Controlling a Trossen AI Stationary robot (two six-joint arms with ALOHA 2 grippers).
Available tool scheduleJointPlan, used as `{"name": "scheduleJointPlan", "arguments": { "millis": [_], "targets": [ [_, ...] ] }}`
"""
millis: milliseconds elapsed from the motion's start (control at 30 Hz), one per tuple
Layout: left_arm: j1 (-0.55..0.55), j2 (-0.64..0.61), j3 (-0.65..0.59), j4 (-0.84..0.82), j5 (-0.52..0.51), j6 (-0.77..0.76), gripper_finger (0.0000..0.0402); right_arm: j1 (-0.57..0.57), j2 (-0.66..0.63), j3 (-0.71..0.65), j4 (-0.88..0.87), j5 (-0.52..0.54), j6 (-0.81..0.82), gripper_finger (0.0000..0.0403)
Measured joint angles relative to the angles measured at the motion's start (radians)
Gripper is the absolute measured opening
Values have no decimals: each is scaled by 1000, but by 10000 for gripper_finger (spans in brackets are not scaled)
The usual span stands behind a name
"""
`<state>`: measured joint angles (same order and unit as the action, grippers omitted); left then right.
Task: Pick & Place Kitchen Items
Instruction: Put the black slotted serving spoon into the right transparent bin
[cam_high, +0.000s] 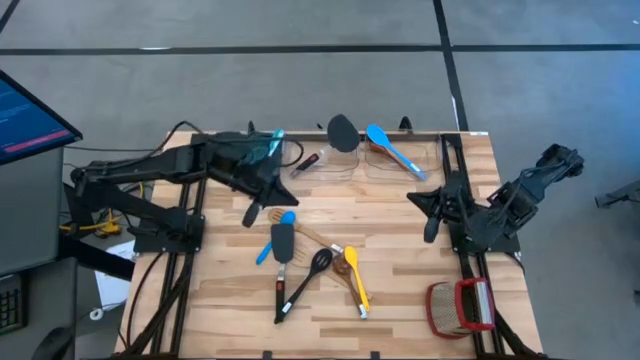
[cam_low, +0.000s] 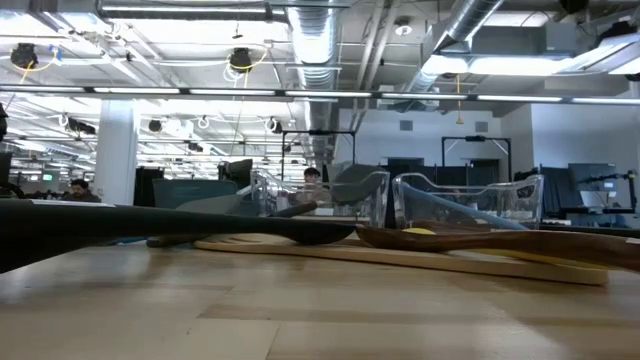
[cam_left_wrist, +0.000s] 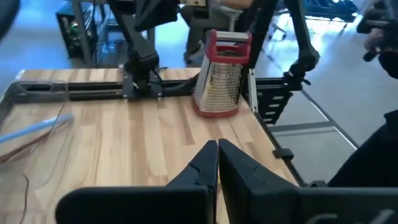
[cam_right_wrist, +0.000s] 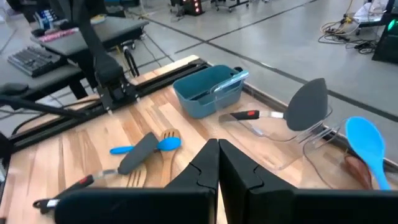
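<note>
Mid-table, most of the utensils lie loose on the wood: a black spatula (cam_high: 283, 242) over a blue spoon, a black spoon (cam_high: 318, 263), a yellow spoon (cam_high: 356, 282) and a wooden spoon (cam_high: 342, 266), all touching or crossing each other. At the far edge two clear trays (cam_high: 400, 160) sit side by side; a black turner (cam_high: 341, 133) rests on one rim, a blue spoon (cam_high: 385, 143) lies in the other. Left gripper (cam_high: 252, 212) hangs just beside a wooden fork (cam_high: 272, 215), above the table near the teal bin (cam_high: 262, 150), fingers (cam_left_wrist: 205, 163) pressed together, nothing between them. Right gripper (cam_high: 432, 227) is parked at the right edge, well apart from the pile, fingers (cam_right_wrist: 208, 160) also pressed together and empty. Red-and-metal box grater (cam_high: 461, 305) sits in the near right corner. Low view shows dark and wooden handles lying flat close to the lens, probably the same pile; hard to match piece by piece
</note>
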<state>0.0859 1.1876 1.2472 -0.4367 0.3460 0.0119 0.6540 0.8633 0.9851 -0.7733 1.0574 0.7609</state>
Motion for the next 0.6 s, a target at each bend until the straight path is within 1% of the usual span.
{"name": "scheduleJointPlan", "arguments": {
  "millis": [100,200,367,400,467,600],
  "targets": [
    [-44,-5,0,8,-87,-62,1,0,14,0,26,-19,0,0],
    [-82,-3,0,9,-158,-122,1,0,28,0,47,-65,0,0],
    [-155,25,0,14,-179,-237,1,0,47,0,70,-142,0,0],
    [-176,30,0,15,-198,-268,1,0,51,0,70,-146,0,0],
    [-219,41,0,18,-251,-337,1,0,58,0,70,-146,-1,0],
    [-311,72,0,27,-399,-467,1,-1,61,0,70,-145,-2,0]
  ]
}}
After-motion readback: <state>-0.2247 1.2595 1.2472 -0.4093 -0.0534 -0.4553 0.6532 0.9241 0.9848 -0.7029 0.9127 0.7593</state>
